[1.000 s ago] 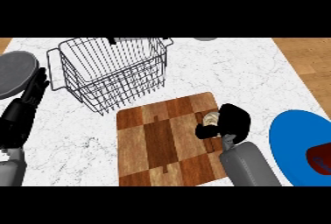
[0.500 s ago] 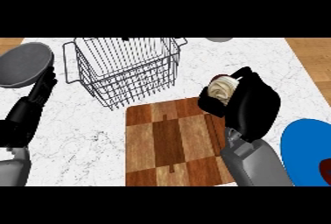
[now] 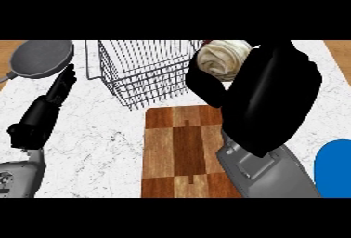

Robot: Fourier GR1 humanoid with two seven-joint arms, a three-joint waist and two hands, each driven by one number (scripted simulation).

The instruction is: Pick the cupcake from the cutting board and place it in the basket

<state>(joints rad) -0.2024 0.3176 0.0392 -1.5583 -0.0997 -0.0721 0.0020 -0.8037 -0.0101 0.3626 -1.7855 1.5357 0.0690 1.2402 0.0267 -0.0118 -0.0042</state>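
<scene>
The robot's right hand (image 3: 274, 93), black and raised well above the counter, is curled round the cream-frosted cupcake (image 3: 221, 59), with its thumb and fingers wrapped about the cake's lower part so that the swirled frosting and a bit of the red base show. The cupcake sits at the upper left of this hand, tilted, its frosted top facing the camera; its base is mostly hidden, on the far side at the upper left. Just left of the hand and the cupcake stands the silver wire basket (image 3: 140, 74); the cake overlaps its right rim as seen from above. Below the hand lies the brown wooden cutting board (image 3: 179, 153), with a blue round plate (image 3: 336, 169) at the lower right. The left hand (image 3: 60, 88) rests open, fingers straight, far to the left, beside a grey round pan (image 3: 40, 58).
</scene>
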